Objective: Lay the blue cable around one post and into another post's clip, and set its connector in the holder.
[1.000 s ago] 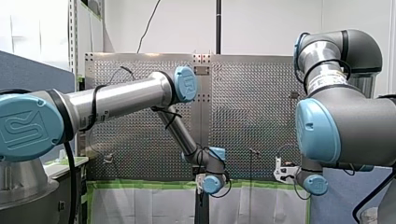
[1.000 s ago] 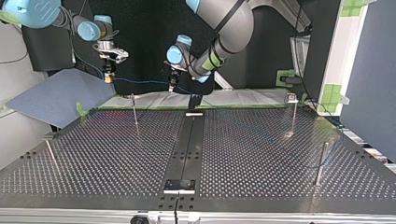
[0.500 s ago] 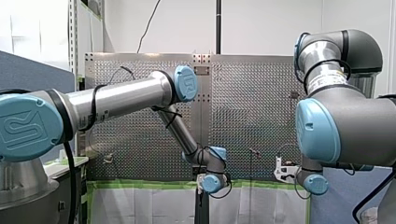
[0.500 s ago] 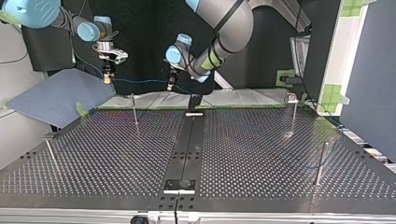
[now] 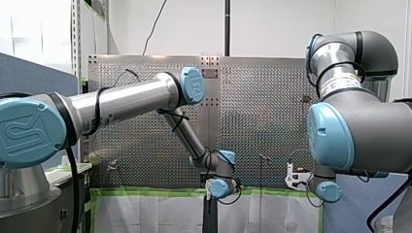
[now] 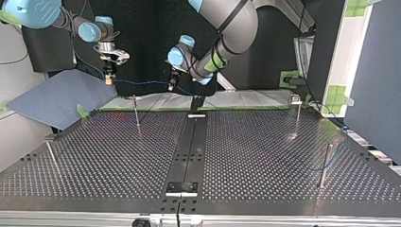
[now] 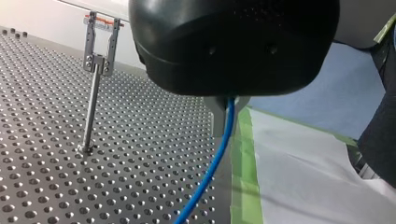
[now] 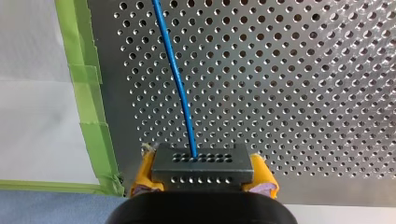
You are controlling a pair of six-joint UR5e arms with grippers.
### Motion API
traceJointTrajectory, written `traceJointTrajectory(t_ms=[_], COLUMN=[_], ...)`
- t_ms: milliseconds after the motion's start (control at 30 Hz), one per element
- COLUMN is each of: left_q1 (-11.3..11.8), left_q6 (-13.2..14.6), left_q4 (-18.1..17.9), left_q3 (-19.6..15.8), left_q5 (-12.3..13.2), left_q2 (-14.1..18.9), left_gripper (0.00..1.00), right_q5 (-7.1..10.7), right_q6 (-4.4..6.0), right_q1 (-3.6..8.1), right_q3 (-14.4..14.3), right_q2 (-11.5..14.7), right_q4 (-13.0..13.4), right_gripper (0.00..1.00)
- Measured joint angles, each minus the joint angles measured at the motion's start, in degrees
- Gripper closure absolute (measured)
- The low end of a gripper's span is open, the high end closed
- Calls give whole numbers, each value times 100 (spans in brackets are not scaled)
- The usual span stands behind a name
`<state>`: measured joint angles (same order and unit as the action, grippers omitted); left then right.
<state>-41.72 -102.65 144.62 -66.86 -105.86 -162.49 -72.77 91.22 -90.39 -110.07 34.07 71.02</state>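
Observation:
The blue cable (image 6: 142,82) hangs between my two grippers above the table's far edge in the top view. My left gripper (image 7: 227,116) has its metal fingers shut on the blue cable (image 7: 210,172), which drops away below them; in the top view it (image 6: 171,85) hangs near the middle. My right gripper (image 8: 202,183) holds the dark grey connector (image 8: 202,164) between its yellow pads, and the cable (image 8: 177,79) runs ahead from it. In the top view it (image 6: 109,79) is at the left. A post with a clip (image 7: 97,60) stands beyond my left gripper.
Thin posts stand on the perforated table (image 6: 246,156): one at the far left (image 6: 136,111), one at the far right (image 6: 297,116), one at the near right (image 6: 324,165), one at the near left (image 6: 51,156). A black bracket (image 6: 182,187) sits on the centre strip.
My left gripper has closed on the cable and shifted slightly toward the top view's left. My right arm has stayed still with the connector.

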Motion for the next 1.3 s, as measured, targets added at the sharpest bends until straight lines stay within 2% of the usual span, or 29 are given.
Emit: traceJointTrajectory(t_ms=[333, 567, 867, 1033, 1300], left_q1=[-7, -19, -171, -209, -196], left_q6=[7, 53, 203, 241, 216], left_q4=[104, 66, 67, 55, 49], left_q3=[-124, -418, -480, -476, -349], left_q5=[73, 60, 57, 55, 68], left_q2=[238, 571, 733, 746, 743], left_gripper=[100, 100, 100, 100, 100], right_q5=[20, 33, 43, 116, 354], right_q6=[14, 27, 153, 185, 191], right_q1=[24, 142, 366, 446, 478], right_q3=[28, 149, 192, 349, 515], right_q2=[0, 0, 0, 0, -1], right_q4=[-18, -145, -93, -231, -371], right_gripper=[100, 100, 100, 100, 100])
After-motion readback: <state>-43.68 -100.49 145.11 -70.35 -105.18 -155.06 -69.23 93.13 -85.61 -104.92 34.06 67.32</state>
